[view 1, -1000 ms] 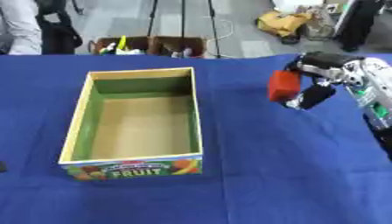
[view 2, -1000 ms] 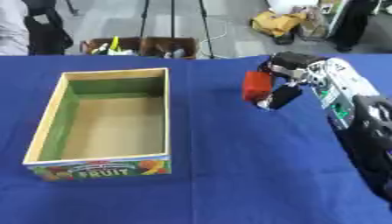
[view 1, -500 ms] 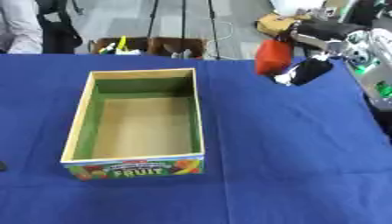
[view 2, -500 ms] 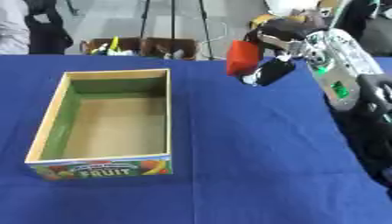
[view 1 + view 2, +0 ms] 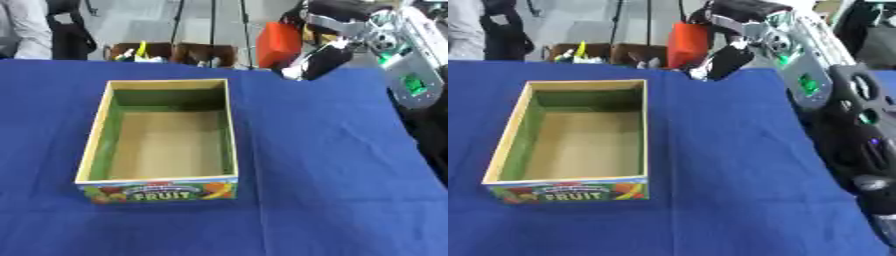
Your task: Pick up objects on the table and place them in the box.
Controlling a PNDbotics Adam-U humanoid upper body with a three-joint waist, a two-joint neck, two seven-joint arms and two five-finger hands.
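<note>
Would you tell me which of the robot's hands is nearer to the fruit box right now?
The right hand, holding a red object, is raised beyond the far right corner of the fruit box. The left hand shows in neither view.

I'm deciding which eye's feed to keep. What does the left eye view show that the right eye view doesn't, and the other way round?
Only the left eye view shows more blue table left of the box. Only the right eye view shows the right arm's black forearm running down to the lower right corner. Both show the empty fruit box and the right robot hand holding a red object up beyond the box's far right corner.
</note>
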